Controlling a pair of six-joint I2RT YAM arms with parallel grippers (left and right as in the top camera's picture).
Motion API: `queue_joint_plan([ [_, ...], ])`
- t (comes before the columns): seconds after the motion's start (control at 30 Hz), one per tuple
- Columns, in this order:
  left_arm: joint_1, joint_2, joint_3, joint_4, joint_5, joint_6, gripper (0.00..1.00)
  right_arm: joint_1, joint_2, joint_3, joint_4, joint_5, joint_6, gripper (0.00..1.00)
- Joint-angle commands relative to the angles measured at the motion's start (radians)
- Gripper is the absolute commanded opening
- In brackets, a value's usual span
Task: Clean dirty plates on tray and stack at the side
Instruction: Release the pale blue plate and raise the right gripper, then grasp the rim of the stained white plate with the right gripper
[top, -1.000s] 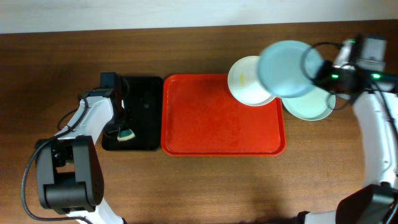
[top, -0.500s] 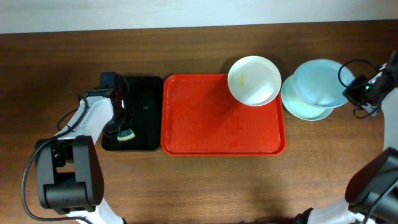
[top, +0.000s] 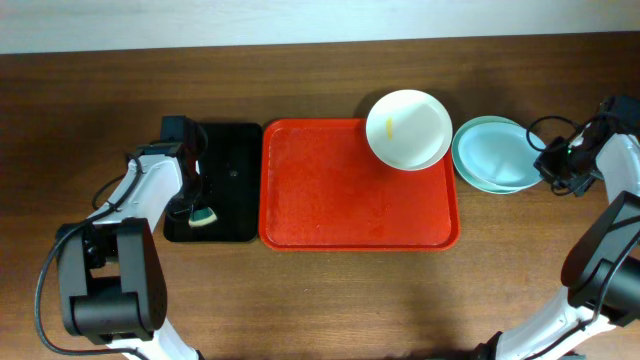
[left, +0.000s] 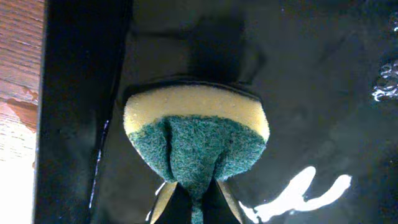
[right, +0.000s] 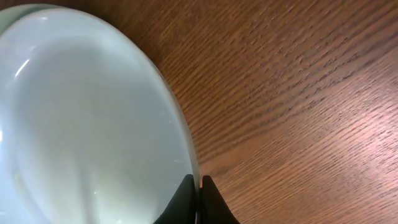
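Wood of the table (top: 330, 300) lies nearest, dark brown with its grain running side to side. Just beyond it, at about 9 o'clock from the scene's middle, the left gripper (left: 194, 208) is clamped on a sponge (left: 196, 134), pinching the green scouring face into a fold so that the yellow foam bulges outward. The sponge hangs over the near side of the black tray (top: 235, 160), whose floor glints wet in the left wrist view. Touching that tray's 3 o'clock side is the red-orange tray (top: 340, 200), which lies long side across the table. Farther back, the white plate (top: 415, 140) sits at this tray's 1 o'clock corner, overhanging the far rim, with a short yellow smear (top: 390, 125) on its 9 o'clock side. At 3 o'clock from the white plate and just beside it, off the tray on the table, the light blue plate (top: 490, 150) rests on top of the mint green plate (top: 480, 185), whose rim shows along the far, left and near edges. The right gripper (right: 198, 190) meets this stack at its 3 o'clock rim, where the two dark fingertips stand almost together with the light blue plate's thin edge between them, starting to let it go.
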Motion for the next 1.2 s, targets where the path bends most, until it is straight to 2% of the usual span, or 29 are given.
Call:
queue_joint_plan([
  [0.0,0.002,-0.027,-0.01,0.002,-0.014,-0.014,0.0,-0.002,0.013,-0.006,-0.005,0.008,0.011,0.35],
  [0.07,0.002,-0.027,-0.01,0.002,-0.014,-0.014,0.0,-0.002,0.013,-0.006,-0.016,0.008,0.011,0.41],
  [0.13,0.002,-0.027,-0.01,0.002,-0.014,-0.014,0.0,-0.002,0.013,-0.006,-0.029,0.007,0.011,0.54],
  [0.2,0.002,-0.027,-0.01,0.002,-0.014,-0.014,0.0,-0.002,0.012,-0.006,-0.045,0.003,0.011,0.56],
  [0.3,0.002,-0.027,-0.01,0.002,-0.014,-0.014,0.0,-0.001,0.01,0.022,-0.089,-0.072,-0.029,0.56],
  [0.37,0.002,-0.027,-0.01,0.002,-0.014,-0.014,0.0,0.012,0.01,0.075,-0.153,-0.165,-0.136,0.56],
  [0.6,0.002,-0.027,-0.01,0.002,-0.014,-0.014,0.0,0.177,0.01,0.256,-0.333,-0.162,-0.257,0.56],
  [0.9,0.002,-0.027,-0.01,0.002,-0.014,-0.014,0.0,0.436,0.013,0.257,-0.264,0.15,-0.261,0.56],
  [1.17,0.002,-0.027,-0.01,0.003,-0.014,-0.014,0.0,0.479,0.023,0.257,-0.167,0.167,-0.264,0.56],
])
